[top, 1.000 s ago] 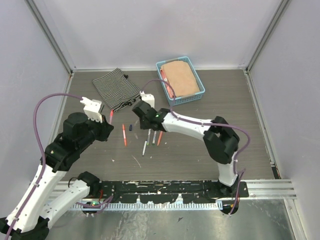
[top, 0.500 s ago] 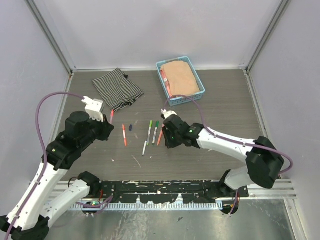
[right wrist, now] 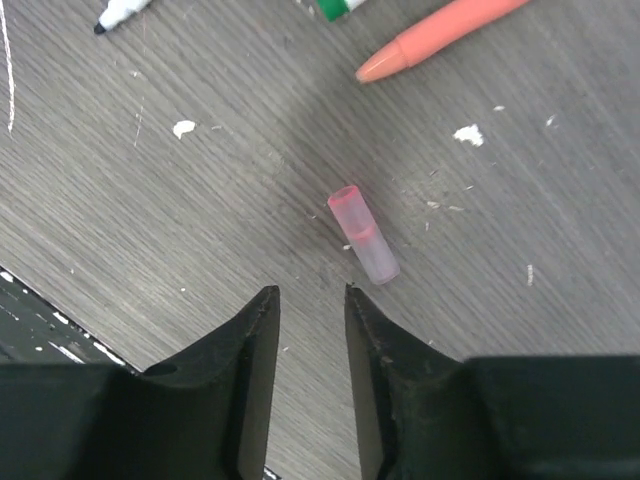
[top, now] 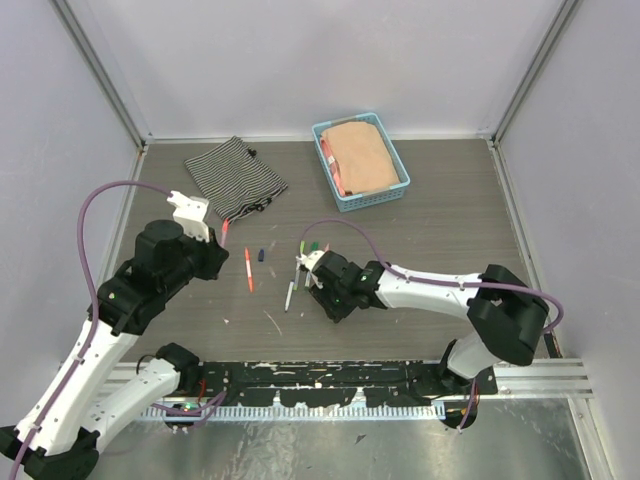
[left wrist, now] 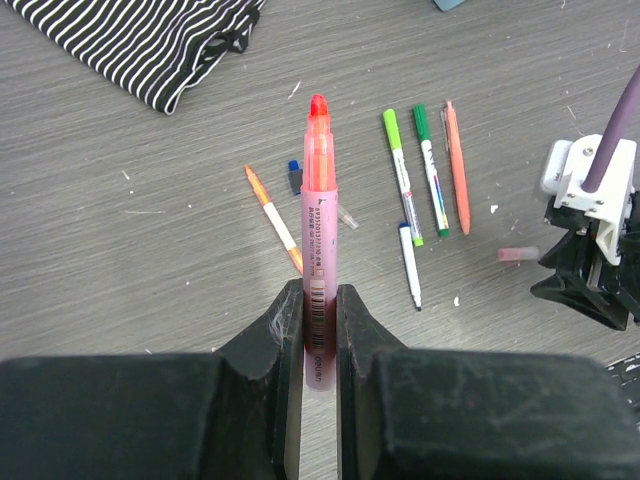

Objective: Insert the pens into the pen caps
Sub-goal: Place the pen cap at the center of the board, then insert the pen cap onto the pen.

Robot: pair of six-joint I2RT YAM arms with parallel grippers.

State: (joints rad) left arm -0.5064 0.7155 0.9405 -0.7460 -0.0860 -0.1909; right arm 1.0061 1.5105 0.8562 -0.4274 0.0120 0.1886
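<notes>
My left gripper (left wrist: 320, 300) is shut on the lower barrel of a pink pen (left wrist: 318, 220) whose bare orange tip points away from the wrist; in the top view this gripper (top: 214, 246) hovers left of the loose pens. On the table lie an orange pen (top: 248, 270), a dark blue pen cap (top: 261, 255), green pens (left wrist: 403, 175) and a salmon pen (left wrist: 457, 165). A short pink pen cap (right wrist: 365, 235) lies flat just ahead of my right gripper (right wrist: 310, 295), which is open, low over the table and holds nothing.
A striped cloth (top: 232, 177) lies at the back left. A blue basket (top: 404, 182) with a tan cloth in it stands at the back centre. A white pen with a dark tip (left wrist: 410, 265) lies nearest the arms. The metal rail (top: 520, 372) runs along the near edge.
The right arm swung from beside the striped cloth over to the pens and came down over the pink cap, its jaws parting. The left arm and its pen have not moved.
</notes>
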